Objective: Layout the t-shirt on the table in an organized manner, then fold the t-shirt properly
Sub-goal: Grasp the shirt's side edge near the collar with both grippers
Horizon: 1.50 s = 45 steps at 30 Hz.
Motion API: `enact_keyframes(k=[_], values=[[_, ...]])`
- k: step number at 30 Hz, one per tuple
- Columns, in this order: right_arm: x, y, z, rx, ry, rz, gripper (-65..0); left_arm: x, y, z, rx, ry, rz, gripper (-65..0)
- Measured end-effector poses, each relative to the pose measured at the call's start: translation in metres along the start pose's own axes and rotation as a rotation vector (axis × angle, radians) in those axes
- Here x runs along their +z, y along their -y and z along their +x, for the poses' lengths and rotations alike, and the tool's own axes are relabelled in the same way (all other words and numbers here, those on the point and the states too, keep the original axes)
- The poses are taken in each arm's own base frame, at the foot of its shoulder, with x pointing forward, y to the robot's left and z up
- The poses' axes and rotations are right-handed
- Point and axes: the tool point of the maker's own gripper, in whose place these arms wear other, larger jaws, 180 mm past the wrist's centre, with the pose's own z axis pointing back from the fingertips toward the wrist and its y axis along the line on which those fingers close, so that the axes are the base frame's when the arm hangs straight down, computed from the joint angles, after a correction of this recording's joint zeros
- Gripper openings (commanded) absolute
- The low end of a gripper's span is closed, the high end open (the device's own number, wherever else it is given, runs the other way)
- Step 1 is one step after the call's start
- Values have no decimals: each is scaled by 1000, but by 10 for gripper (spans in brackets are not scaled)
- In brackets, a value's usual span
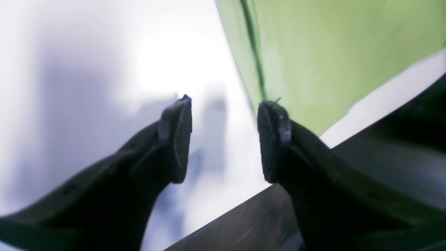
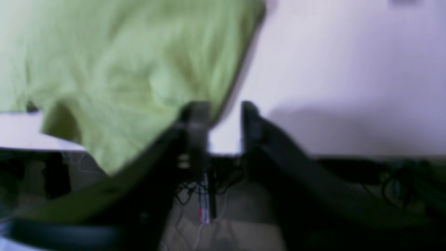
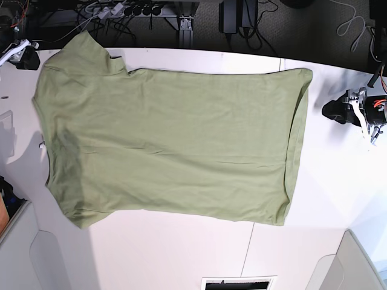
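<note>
The t-shirt [image 3: 169,145] lies spread flat on the worktop [image 3: 326,205], between both pincers. The left pincer [image 1: 224,139] gapes empty beside the hem; the right pincer [image 2: 223,125] stands parted, holding nothing. Each should pinch one layer's edge before folding.

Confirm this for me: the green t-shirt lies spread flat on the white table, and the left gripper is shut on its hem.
Not quite. The left gripper is open, not shut on the hem: the left wrist view shows its two fingers apart with only white table between them, the t-shirt lying beside one fingertip. The rest stands: the base view shows the shirt spread flat on the table.
</note>
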Motion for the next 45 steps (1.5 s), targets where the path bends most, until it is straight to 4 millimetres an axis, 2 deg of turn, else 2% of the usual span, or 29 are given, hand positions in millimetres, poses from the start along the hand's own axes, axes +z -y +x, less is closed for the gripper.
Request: enact_keyframes(k=[2, 6, 10, 14, 15, 18, 24, 31, 36, 45], values=[[0, 3, 7, 9, 44, -16, -365, 3, -1, -7, 47, 36, -3, -319], [1, 12, 7, 31, 56, -60, -361, 4, -5, -38, 132, 32, 4, -319], [-6, 12, 2, 17, 36, -51, -361, 8, -7, -44, 172, 65, 7, -317], [-15, 16, -14, -23, -3, -42, -361, 6, -4, -51, 186, 61, 1, -215], [-17, 17, -21, -36, -20, -42, -361, 4, -3, -54, 192, 56, -1, -209], [-22, 16, -25, -67, -14, -21, -361, -3, 2, -58, 208, 61, -20, -209], [-26, 5, -23, -96, 7, 24, -362, -9, 10, -62, 208, 42, -39, -209], [-27, -2, -25, -92, -9, 44, -363, -21, 56, -76, 101, -11, -94, -209], [-31, -14, -27, -76, -32, 80, -364, -23, 48, -72, 73, 27, -32, -210], [-44, -44, -34, -48, -64, 168, -364, -30, 52, -69, 79, 64, -32, -212]])
